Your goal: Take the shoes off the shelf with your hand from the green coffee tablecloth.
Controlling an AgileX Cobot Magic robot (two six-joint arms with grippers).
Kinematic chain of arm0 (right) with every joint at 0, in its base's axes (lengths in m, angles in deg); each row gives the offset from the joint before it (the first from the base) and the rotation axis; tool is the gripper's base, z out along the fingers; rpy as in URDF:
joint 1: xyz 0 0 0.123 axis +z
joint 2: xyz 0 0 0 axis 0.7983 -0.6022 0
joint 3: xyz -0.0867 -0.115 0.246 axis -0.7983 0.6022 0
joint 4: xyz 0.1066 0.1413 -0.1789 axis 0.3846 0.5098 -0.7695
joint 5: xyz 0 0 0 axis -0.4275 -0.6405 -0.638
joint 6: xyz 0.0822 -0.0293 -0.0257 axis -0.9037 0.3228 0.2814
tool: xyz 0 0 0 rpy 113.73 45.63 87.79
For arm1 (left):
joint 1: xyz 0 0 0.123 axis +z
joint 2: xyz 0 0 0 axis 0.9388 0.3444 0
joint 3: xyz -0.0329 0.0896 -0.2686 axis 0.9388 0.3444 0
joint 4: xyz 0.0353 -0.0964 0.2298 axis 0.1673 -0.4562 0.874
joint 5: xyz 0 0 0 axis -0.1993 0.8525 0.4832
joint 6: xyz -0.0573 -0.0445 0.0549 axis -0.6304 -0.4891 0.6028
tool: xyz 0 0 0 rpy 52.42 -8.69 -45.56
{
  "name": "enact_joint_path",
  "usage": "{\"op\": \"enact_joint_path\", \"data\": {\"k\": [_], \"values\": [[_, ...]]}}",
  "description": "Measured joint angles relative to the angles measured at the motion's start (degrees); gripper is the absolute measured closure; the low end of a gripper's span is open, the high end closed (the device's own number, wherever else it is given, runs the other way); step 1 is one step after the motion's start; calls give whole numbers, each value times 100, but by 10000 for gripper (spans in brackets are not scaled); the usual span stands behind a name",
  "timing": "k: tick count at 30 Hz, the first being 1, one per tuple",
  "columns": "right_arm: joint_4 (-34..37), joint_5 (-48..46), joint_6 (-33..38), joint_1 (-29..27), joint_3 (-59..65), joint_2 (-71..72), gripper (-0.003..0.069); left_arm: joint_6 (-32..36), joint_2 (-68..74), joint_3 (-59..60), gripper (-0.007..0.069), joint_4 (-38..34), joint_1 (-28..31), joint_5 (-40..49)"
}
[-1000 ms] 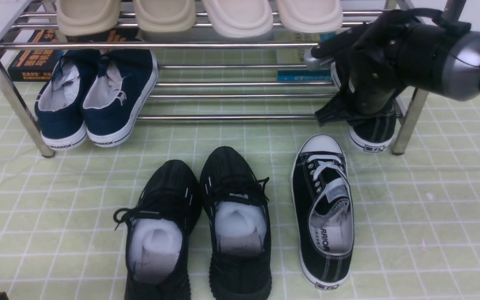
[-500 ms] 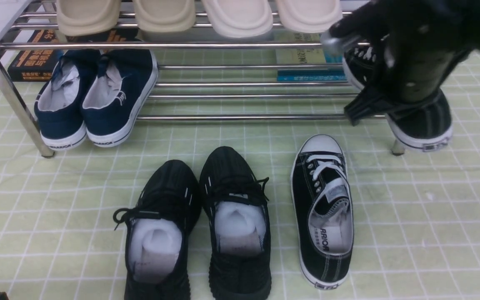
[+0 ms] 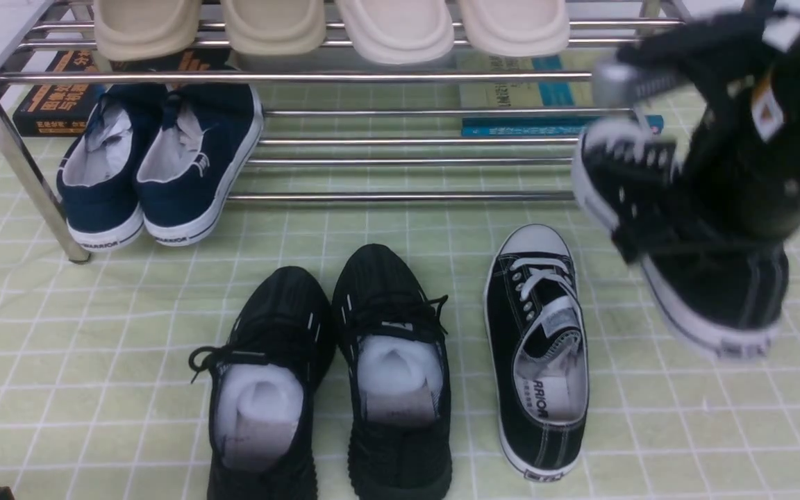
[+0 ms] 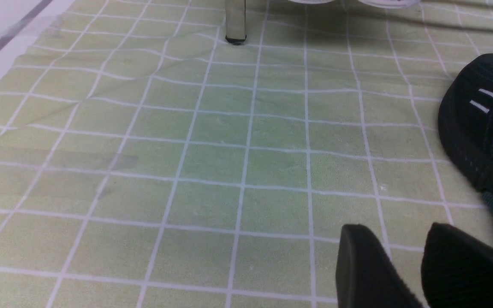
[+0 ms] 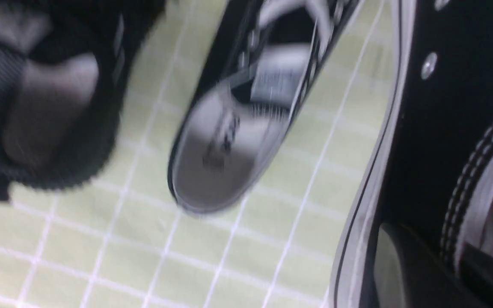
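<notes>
In front of the shelf's (image 3: 400, 196) right end, the right pincer (image 3: 692, 243) pinches one sneaker (image 3: 719, 298), lifted clear of the cloth (image 3: 685, 430). Its mate (image 3: 539, 354) lies on the cloth. The left pincer (image 4: 400, 239) is spread.

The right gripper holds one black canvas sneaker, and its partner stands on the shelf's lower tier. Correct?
No. The front view shows the partner on the tablecloth, in front of the shelf. The right gripper does hold the other sneaker.
</notes>
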Motion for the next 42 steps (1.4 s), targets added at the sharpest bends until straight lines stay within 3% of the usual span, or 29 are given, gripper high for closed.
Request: {"op": "enact_joint_path", "data": {"k": [6,18,42], "values": [[-95,260,-355,0,926,-6,645,0,0,0,383,0,0,0],[-808,1931,-727,0,1584,-319,639,0,0,0,383,5,-1,0],[-655,2187,-1307,-6,1601,-1068,617,0,0,0,383,5,-1,0]]}}
